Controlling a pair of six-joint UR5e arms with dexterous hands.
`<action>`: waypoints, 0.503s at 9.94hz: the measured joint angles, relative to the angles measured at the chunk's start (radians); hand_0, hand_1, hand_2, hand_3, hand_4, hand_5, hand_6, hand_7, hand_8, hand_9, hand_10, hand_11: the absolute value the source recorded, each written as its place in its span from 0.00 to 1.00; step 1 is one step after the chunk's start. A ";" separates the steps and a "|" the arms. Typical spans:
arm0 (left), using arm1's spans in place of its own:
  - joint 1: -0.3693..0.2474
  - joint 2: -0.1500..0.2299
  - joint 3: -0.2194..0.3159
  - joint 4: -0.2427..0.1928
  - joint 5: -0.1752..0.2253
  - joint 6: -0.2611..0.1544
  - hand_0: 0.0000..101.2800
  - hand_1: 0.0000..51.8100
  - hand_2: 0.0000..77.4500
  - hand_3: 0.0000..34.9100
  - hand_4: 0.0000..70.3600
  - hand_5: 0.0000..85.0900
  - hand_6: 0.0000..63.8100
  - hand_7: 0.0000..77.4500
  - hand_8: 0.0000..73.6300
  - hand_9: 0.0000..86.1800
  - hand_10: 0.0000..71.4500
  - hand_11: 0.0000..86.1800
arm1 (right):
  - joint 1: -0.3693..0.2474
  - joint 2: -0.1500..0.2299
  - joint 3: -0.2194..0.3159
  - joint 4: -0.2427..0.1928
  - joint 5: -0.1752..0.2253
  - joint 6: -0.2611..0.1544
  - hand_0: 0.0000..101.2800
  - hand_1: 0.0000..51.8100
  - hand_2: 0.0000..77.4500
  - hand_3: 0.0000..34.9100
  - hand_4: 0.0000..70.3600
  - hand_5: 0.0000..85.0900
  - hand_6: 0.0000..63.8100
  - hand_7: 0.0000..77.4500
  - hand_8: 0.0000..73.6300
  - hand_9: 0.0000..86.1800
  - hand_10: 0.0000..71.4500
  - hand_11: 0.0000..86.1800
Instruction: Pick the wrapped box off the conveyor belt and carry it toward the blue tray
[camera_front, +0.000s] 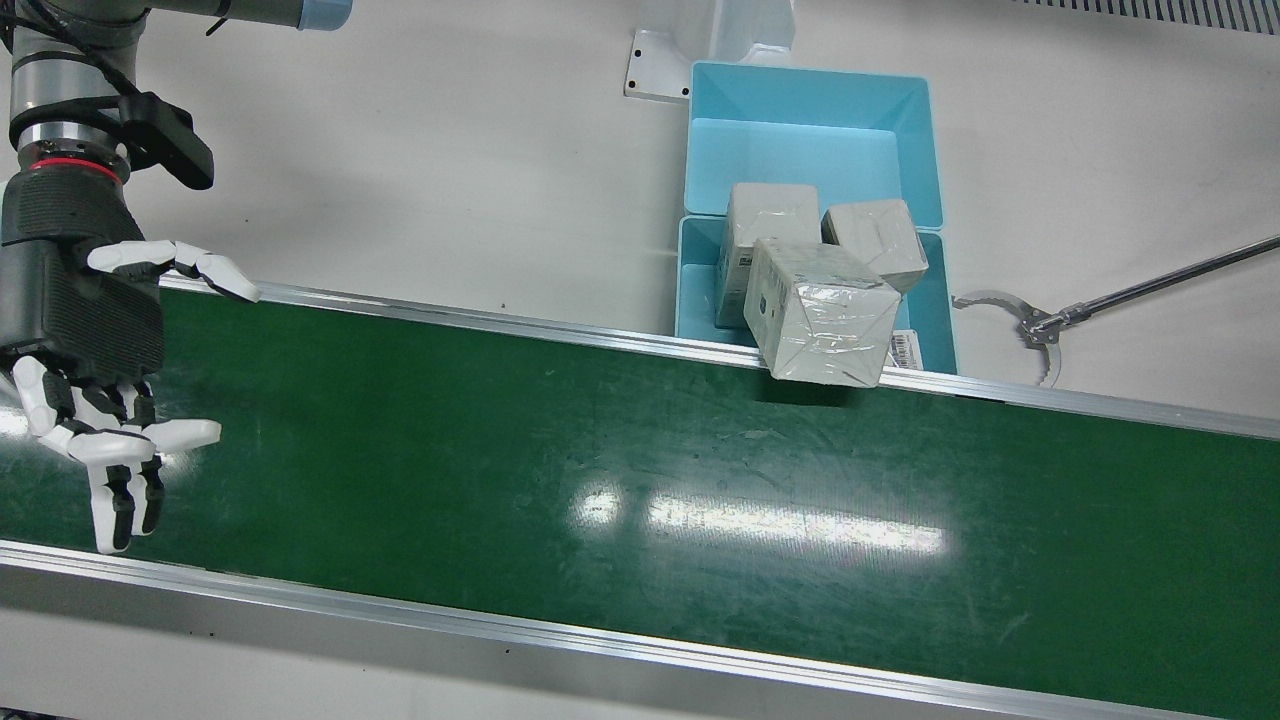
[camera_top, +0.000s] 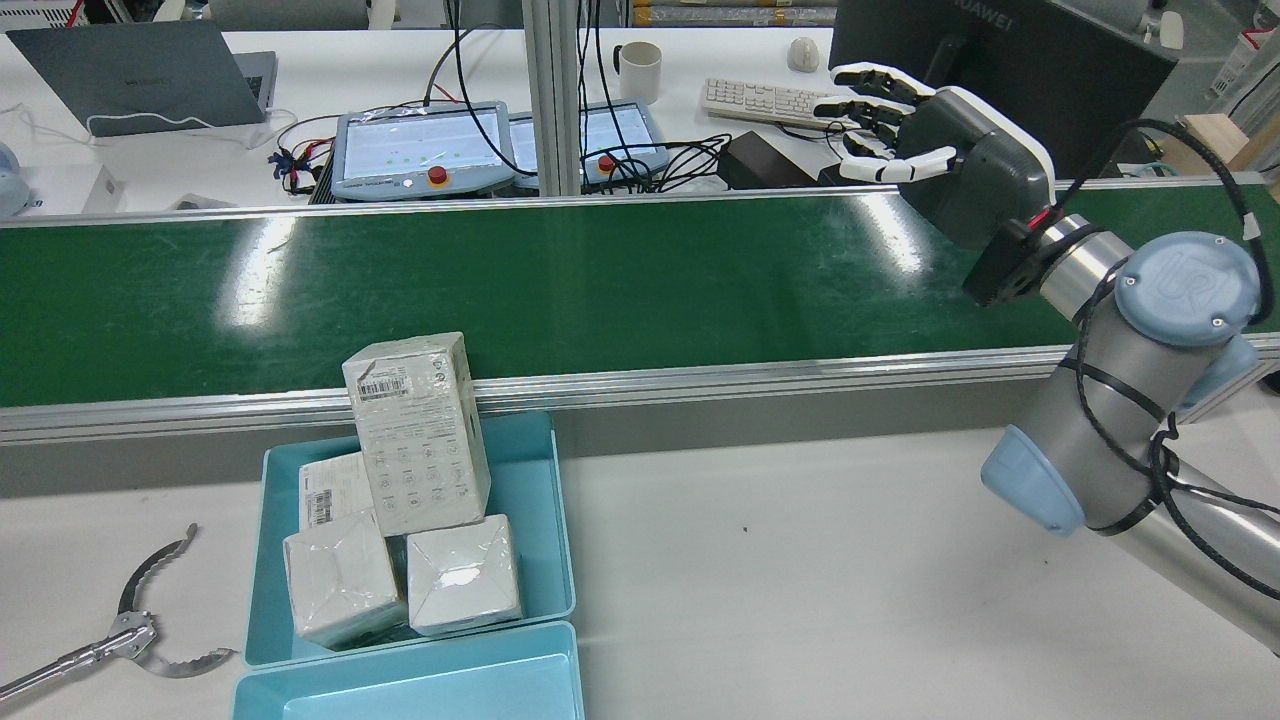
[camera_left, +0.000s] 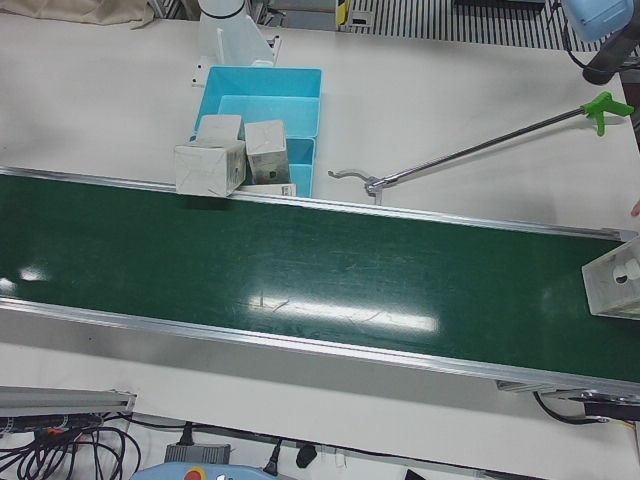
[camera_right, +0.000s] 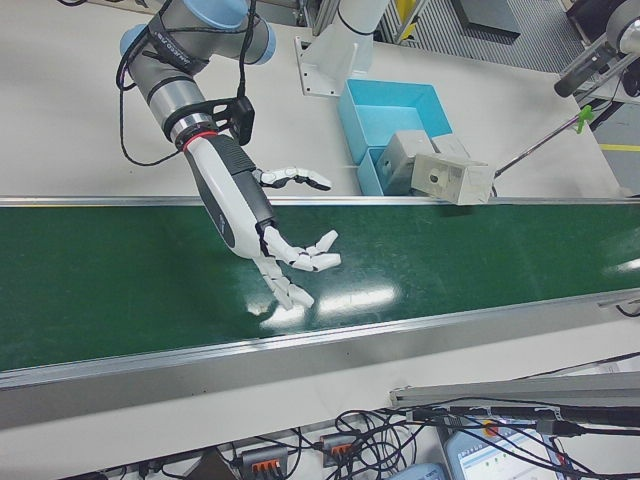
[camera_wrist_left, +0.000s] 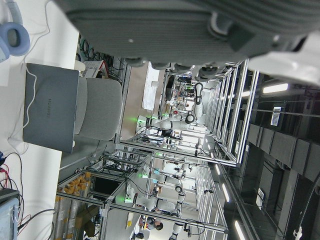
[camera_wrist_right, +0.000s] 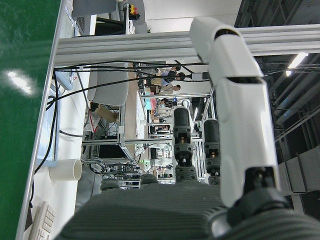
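A wrapped box (camera_front: 822, 312) lies tilted on top of three other wrapped boxes (camera_front: 770, 215) in the near blue tray (camera_front: 690, 290), with one corner over the belt's rail. It also shows in the rear view (camera_top: 415, 435) and the left-front view (camera_left: 210, 167). Another wrapped box (camera_left: 612, 278) lies on the green conveyor belt (camera_front: 600, 470) at the far right edge of the left-front view. My right hand (camera_front: 90, 400) hovers over the belt's other end, open and empty, far from the boxes; it also shows in the rear view (camera_top: 930, 140). Only the left hand's palm (camera_wrist_left: 200, 30) shows, its fingers hidden.
A second blue tray (camera_front: 815, 100), empty, stands behind the first. A long reacher tool (camera_front: 1040, 325) with a green handle (camera_left: 608, 105) lies on the white table beside the trays. Laptop, screens, a keyboard and cables are beyond the belt in the rear view.
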 joint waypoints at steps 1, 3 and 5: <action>0.000 0.000 0.000 0.000 0.000 0.000 0.00 0.00 0.01 0.00 0.00 0.01 0.00 0.00 0.00 0.00 0.01 0.00 | 0.000 0.000 -0.003 0.000 0.000 -0.001 0.50 0.40 0.31 0.35 0.10 0.35 0.53 0.38 0.00 0.20 0.00 0.06; 0.000 0.000 0.000 0.000 0.000 0.000 0.00 0.00 0.01 0.00 0.00 0.01 0.00 0.00 0.00 0.00 0.01 0.00 | 0.003 0.001 -0.004 0.001 0.001 0.000 0.51 0.39 0.32 0.45 0.13 0.38 0.00 0.27 0.00 0.06 0.00 0.02; 0.000 0.000 0.000 0.000 0.000 0.000 0.00 0.00 0.01 0.00 0.00 0.01 0.00 0.00 0.00 0.00 0.01 0.00 | 0.004 0.003 -0.004 0.001 0.001 0.001 0.50 0.39 0.32 0.51 0.14 0.39 0.03 0.28 0.00 0.06 0.00 0.02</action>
